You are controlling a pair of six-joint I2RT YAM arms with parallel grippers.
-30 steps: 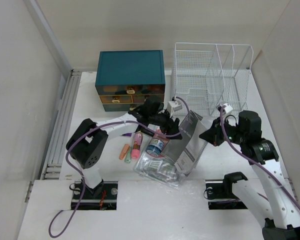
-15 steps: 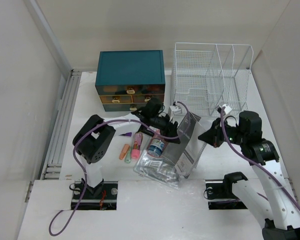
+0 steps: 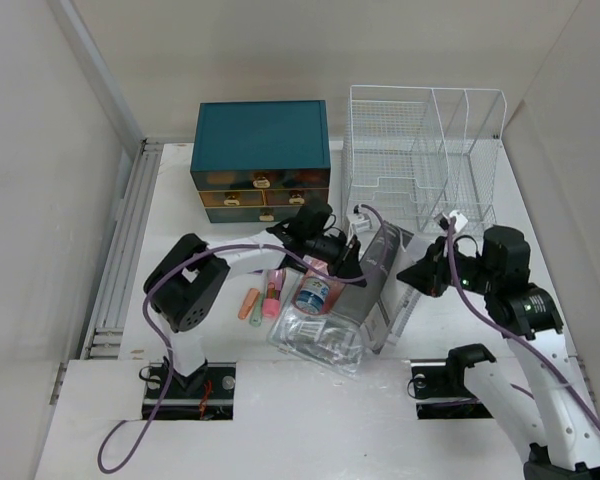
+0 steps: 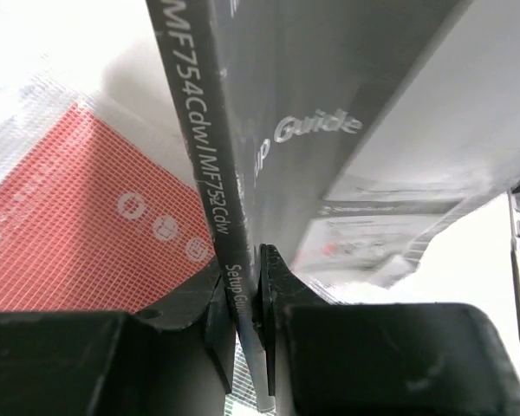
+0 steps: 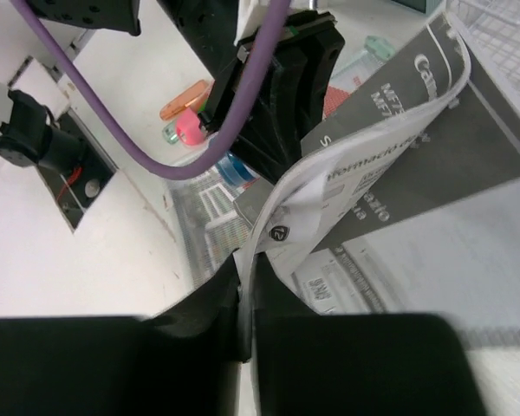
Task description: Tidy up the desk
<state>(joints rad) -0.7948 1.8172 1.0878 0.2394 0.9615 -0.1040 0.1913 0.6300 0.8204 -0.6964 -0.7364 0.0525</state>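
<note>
A grey setup-guide booklet stands on edge, lifted off the white desk at its middle. My left gripper is shut on the booklet's left edge. The left wrist view shows both pads pinching the booklet's thin dark spine just below the words "Setup Guide". My right gripper is shut on the booklet's right side. In the right wrist view its jaws clamp the white inner pages, with the left gripper just beyond them.
A teal drawer box stands at the back, a white wire rack to its right. Under the booklet lie a clear mesh pouch, a blue-labelled bottle, a red pouch and orange and pink highlighters.
My left gripper moved right to the booklet's left edge and closed on it. The booklet now stands steeper and looks narrower from above. My right gripper kept its hold.
</note>
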